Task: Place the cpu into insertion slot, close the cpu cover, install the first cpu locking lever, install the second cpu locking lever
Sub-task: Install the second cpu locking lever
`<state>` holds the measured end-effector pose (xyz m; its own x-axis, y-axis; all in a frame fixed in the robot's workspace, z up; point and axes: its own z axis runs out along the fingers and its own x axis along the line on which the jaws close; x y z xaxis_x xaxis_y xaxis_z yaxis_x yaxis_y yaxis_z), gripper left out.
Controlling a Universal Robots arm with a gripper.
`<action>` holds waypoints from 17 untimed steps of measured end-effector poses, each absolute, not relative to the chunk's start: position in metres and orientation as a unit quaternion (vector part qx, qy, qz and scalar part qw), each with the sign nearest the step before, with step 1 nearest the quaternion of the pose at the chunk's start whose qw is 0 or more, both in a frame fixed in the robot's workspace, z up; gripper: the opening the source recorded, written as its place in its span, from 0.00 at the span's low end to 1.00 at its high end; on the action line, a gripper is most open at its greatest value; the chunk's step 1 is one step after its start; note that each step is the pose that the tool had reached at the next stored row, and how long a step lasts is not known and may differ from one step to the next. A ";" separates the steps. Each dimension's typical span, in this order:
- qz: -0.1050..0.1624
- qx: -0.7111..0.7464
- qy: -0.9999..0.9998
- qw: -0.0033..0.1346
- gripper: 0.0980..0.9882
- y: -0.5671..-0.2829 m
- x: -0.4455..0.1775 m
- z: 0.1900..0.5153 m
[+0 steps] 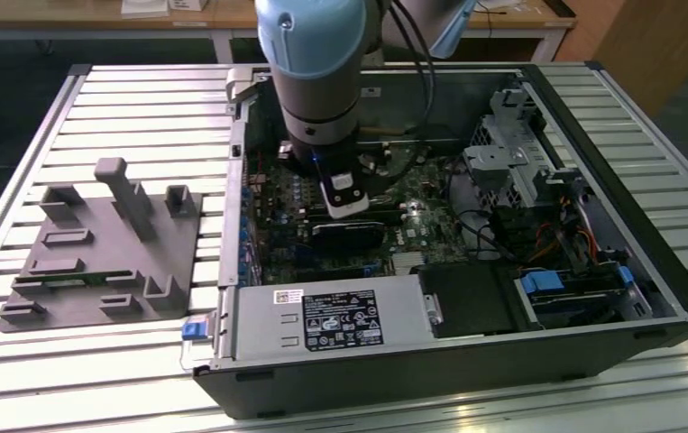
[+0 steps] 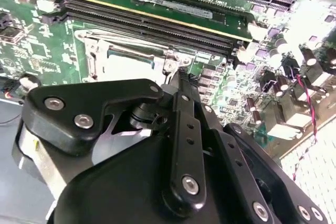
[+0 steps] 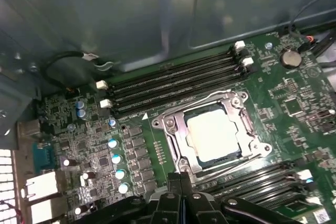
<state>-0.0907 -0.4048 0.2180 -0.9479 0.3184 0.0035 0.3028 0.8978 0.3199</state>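
A slatted metal table [image 1: 139, 108] carries 1 open computer case [image 1: 464, 361] and 1 grey fixture [image 1: 103, 253].

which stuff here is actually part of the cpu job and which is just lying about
Part of the job:
cpu, seated in the insertion slot
cpu cover, down around it
gripper, close beside the socket

Lying about:
grey fixture block on the table
memory slots
power supply

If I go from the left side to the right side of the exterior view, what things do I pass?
Grey plastic fixture block with upright posts → small blue clip at the case corner → robot arm's blue-grey wrist → silver metal drive cage → blue plastic drive bracket.
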 end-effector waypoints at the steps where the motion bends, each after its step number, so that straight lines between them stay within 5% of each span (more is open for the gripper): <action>1: 0.157 0.160 0.974 0.025 0.01 -0.405 -0.090 0.219; 17: 0.107 0.160 0.981 0.033 0.01 -0.384 -0.067 0.219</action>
<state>-0.0665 -0.3837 0.2192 -0.9469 0.3201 -0.0309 0.3059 0.9263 0.2200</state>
